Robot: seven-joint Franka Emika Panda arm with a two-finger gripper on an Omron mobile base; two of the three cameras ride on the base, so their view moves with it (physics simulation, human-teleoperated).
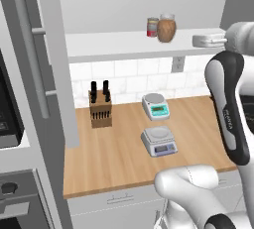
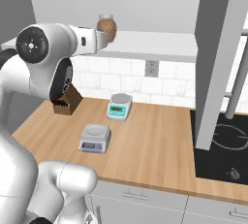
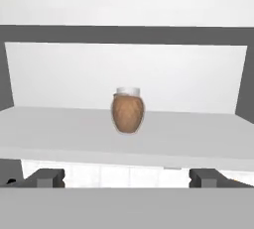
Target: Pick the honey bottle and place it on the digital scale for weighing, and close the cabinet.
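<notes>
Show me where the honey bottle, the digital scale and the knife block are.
honey bottle (image 3: 127, 114), hand view, amber belly.
digital scale (image 1: 158, 134), left base view, round silver platter.
knife block (image 1: 100, 111), left base view, wooden front face.

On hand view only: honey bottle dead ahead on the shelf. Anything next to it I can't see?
Observer: Yes, a red-labelled can stands close by the honey bottle, on its left in the left base view.
Operator: Where's the target scale?
Observer: The digital scale sits on the wooden counter below, nearer the front edge than the white scale with the teal panel.
Operator: Cabinet doors?
Observer: Open; the left cabinet door stands swung out toward the base.
</notes>
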